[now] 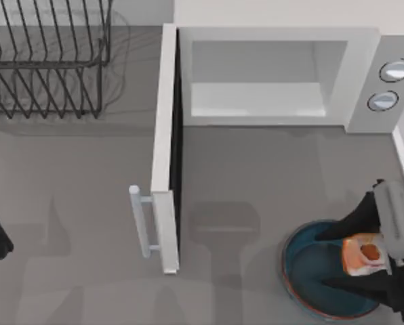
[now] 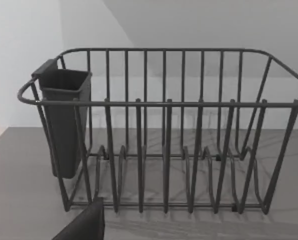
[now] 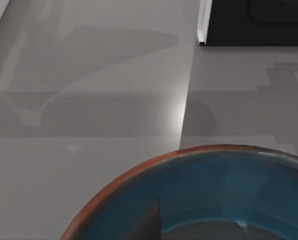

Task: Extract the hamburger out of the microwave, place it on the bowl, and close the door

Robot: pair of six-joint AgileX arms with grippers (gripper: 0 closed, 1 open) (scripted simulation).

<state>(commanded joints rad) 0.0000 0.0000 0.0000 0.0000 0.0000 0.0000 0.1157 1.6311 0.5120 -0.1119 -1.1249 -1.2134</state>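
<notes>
My right gripper, lower right of the top view, grips the hamburger over the bowl. The microwave is empty; release remains, and its door stands open.

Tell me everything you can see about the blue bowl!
The bowl is round and shallow, glazed dark teal-blue inside with a thin brownish rim. It sits upright on the grey table near the right front, before the open microwave. The right end effector holds the hamburger over it. Whether they touch the bowl is unclear.
</notes>
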